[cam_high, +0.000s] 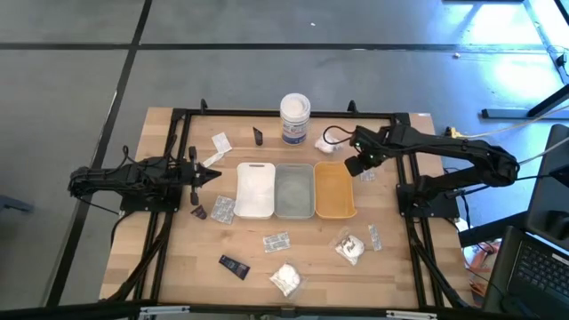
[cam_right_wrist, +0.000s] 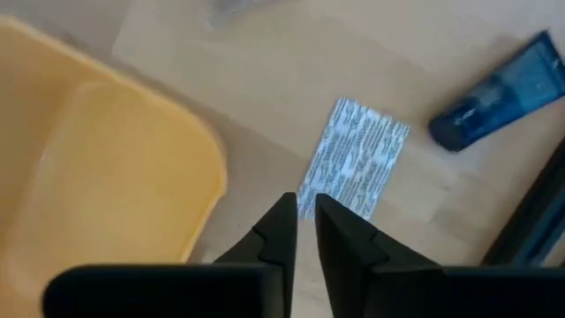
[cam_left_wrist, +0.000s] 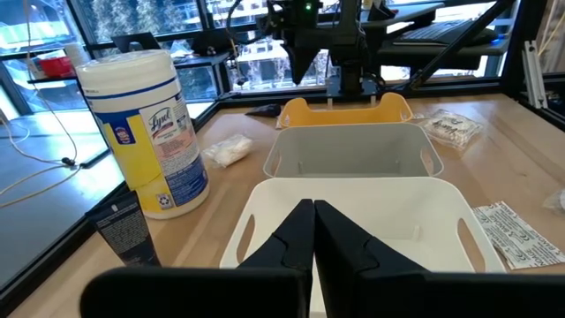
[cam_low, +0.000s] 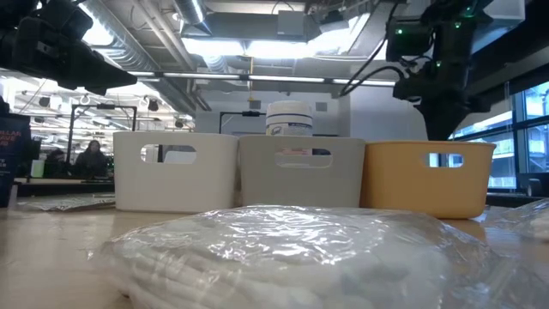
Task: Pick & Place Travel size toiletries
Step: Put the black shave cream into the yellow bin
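Observation:
My right gripper [cam_high: 353, 167] [cam_right_wrist: 305, 208] is slightly open and hovers by the far right corner of the orange tray [cam_high: 335, 215], pointing down over a silvery printed sachet [cam_right_wrist: 357, 159] that lies flat on the wood. A dark blue tube [cam_right_wrist: 503, 93] lies just beyond the sachet. My left gripper [cam_high: 216, 173] [cam_left_wrist: 313, 208] is shut and waits left of the white tray [cam_high: 254, 216], holding nothing. More sachets [cam_high: 277, 240], white wrapped bundles [cam_high: 285, 278] [cam_low: 292, 257] and black tubes [cam_high: 234, 265] lie scattered on the table.
Three trays stand side by side mid-table: white, grey [cam_high: 294, 216] and orange. The tall white tub with a blue label [cam_high: 295, 118] stands behind them, with a white bundle [cam_high: 324, 144] and a black cable to its right. A black frame borders the table.

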{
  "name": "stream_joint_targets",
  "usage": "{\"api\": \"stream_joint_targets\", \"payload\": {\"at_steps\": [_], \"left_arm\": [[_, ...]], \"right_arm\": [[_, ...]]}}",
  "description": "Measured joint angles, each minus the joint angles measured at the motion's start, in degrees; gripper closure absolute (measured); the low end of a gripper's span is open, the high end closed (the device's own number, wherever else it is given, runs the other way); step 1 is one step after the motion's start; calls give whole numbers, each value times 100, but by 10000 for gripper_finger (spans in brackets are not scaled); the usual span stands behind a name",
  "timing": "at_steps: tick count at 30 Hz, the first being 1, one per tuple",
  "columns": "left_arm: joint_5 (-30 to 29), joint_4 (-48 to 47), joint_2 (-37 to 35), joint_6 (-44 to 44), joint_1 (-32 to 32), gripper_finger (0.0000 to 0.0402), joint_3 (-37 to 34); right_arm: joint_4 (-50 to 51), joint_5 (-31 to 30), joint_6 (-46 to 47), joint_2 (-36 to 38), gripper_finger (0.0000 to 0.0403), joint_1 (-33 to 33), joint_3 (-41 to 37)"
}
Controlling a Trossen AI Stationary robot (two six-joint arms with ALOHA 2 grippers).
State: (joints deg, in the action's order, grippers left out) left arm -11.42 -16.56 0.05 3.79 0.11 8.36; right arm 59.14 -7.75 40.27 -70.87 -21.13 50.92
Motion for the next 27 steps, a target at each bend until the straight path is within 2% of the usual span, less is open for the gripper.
{"api": "stream_joint_targets", "payload": {"at_steps": [15,20,23,27], "left_arm": [[0,0,-1,0,1,398,0],[0,0,-1,-2,1,398,0],[0,0,0,-2,1,398,0],[-1,0,-2,0,-1,398,0]], "right_arm": [[-191,137,-121,-2,230,-279,2],[-348,137,335,-4,216,-470,2],[-327,131,850,-15,218,-550,2],[-285,124,1066,-129,224,-573,7]]}}
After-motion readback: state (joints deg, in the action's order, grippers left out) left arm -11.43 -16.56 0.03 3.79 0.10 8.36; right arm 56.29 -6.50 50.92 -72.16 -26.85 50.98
